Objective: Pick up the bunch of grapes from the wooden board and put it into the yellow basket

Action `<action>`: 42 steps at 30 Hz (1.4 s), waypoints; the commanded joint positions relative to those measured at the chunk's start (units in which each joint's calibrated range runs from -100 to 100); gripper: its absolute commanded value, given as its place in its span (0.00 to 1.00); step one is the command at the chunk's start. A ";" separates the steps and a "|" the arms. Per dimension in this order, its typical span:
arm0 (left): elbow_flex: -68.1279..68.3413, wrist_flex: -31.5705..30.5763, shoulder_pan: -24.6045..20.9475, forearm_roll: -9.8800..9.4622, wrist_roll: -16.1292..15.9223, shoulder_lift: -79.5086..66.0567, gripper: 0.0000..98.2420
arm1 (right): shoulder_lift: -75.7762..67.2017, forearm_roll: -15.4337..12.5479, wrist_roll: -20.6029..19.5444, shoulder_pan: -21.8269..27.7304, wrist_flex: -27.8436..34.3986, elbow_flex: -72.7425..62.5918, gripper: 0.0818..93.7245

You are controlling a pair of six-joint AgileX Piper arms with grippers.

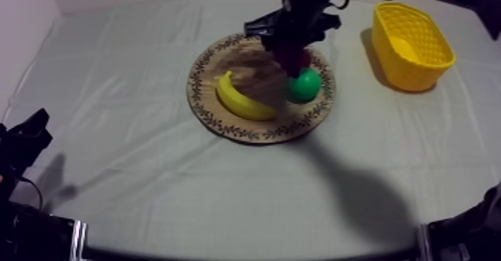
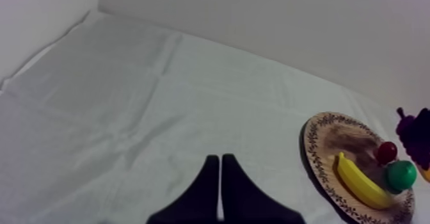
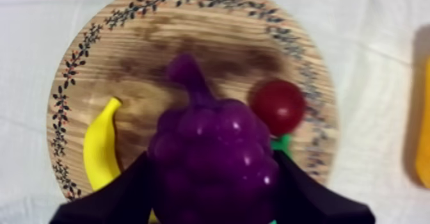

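Plainly, the grapes [image 3: 211, 156] are clasped by the right gripper [image 3: 214, 198] over the board [image 3: 192, 41], on which banana [image 3: 99, 150], small red fruit [image 3: 277, 106] and green fruit [image 1: 304, 85] are laid, while the basket [image 1: 412, 46] is set well apart from the board and the left gripper [image 2: 219, 175] is closed on nothing, a narrow wedge above the cloth [image 2: 128, 98].

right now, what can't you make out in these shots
Right wrist view: the green fruit sits mostly behind the bunch of grapes; the yellow basket is cut off by the edge.
Top view: the bunch of grapes is covered by the right gripper.
Left wrist view: the bunch of grapes is half cut off by the edge.
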 commanded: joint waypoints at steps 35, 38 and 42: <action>0.00 0.01 0.02 0.00 0.00 0.00 0.00 | -31.62 -2.15 13.02 23.86 8.71 16.59 0.21; 0.00 0.01 0.02 0.00 0.00 0.00 0.00 | -29.68 -1.83 12.91 24.41 8.82 14.95 0.21; 0.00 0.01 0.02 0.00 0.00 0.00 0.00 | -25.82 -1.64 12.72 25.03 8.72 10.78 0.21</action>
